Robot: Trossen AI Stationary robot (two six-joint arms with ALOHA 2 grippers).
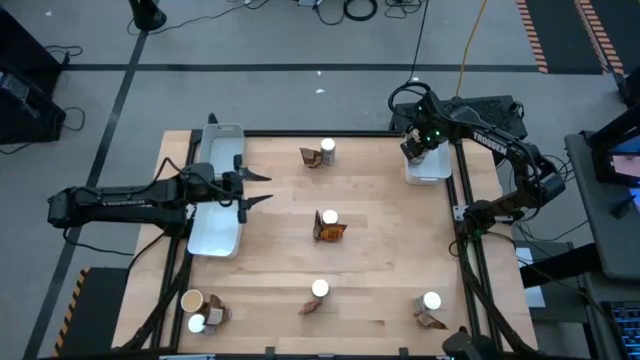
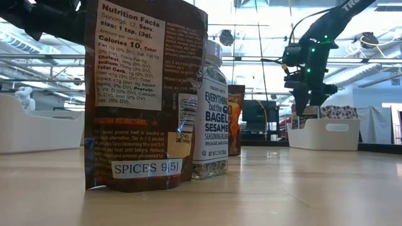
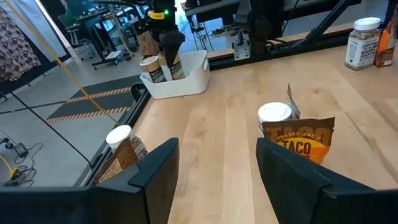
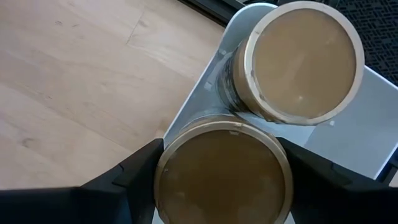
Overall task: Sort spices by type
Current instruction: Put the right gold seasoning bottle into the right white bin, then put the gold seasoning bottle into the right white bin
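Holding a tan-lidded jar [image 4: 222,174] between its fingers, the right gripper [image 1: 421,146] hangs over the small white tray [image 1: 428,170], beside another tan-lidded jar [image 4: 298,59], grouping that type. Left gripper [image 1: 252,188] waits with jaws apart, empty, by the long tray [image 1: 216,215]; other jars and packets dot the table [image 1: 380,230].

Around my wooden table [image 1: 380,210]: grey carpet floor [image 1: 250,100] crossed by dark tape lines [image 1: 300,67], loose cables [image 1: 360,10]; bright windows [image 2: 370,69] behind.
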